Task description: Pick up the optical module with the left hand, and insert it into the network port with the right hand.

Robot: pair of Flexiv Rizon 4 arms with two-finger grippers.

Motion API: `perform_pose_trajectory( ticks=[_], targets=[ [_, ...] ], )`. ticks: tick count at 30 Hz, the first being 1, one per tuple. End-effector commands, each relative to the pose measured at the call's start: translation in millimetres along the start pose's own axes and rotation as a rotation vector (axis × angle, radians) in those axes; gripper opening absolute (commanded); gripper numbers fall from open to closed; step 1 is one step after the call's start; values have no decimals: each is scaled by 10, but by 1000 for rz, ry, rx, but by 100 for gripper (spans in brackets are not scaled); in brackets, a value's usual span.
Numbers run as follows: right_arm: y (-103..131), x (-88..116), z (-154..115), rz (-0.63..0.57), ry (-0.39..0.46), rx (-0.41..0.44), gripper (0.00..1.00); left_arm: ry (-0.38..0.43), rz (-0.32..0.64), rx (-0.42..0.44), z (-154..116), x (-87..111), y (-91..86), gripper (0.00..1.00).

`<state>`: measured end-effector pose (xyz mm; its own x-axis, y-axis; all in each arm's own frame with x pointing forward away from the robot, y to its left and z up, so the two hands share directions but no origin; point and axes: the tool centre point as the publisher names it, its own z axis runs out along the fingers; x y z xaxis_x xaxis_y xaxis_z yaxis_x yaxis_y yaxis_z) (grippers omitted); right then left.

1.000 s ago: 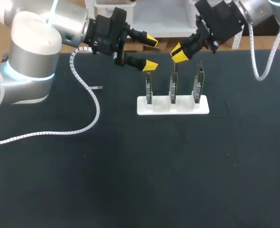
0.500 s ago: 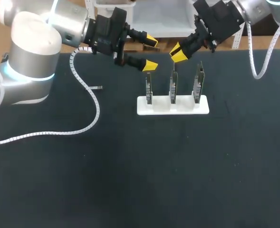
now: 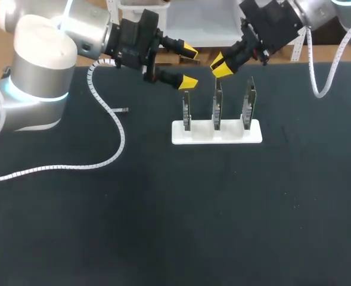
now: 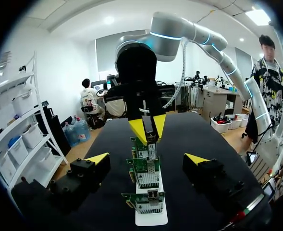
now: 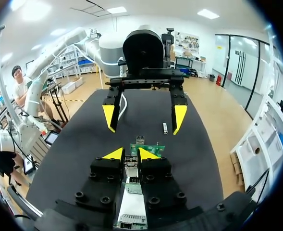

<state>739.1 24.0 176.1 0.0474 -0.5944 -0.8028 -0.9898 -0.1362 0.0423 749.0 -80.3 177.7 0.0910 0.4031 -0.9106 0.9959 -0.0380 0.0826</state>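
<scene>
Three upright green network cards stand in a white stand [image 3: 202,136]; the middle card [image 3: 217,107] sits just under my right gripper [image 3: 220,64]. That gripper is shut on a small silver optical module [image 4: 151,139], seen between its yellow tips [image 5: 130,155] and hanging above the cards. My left gripper [image 3: 189,66] hovers wide open beside the left card [image 3: 186,110], with nothing between its fingers. In the left wrist view its tips [image 4: 147,159] flank the row of cards, whose silver ports [image 4: 149,169] face it.
A small silver piece [image 3: 123,110] lies on the black table left of the stand; the right wrist view also shows it [image 5: 165,127]. The left arm's white coiled cable [image 3: 112,128] trails over the table's left part.
My right gripper has drifted slightly to the left with the module. The left arm has kept still.
</scene>
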Motion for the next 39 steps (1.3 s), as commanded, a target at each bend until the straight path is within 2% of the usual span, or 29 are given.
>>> perform_pose_trajectory(
  ticks=[1,39],
  targets=[
    [-22,0,-13,-2,2,0,0,5,-2,0,5,-8,4,100],
    [-3,63,1,6,9,0,0,5,-2,0,5,-8,4,100]
  ],
)
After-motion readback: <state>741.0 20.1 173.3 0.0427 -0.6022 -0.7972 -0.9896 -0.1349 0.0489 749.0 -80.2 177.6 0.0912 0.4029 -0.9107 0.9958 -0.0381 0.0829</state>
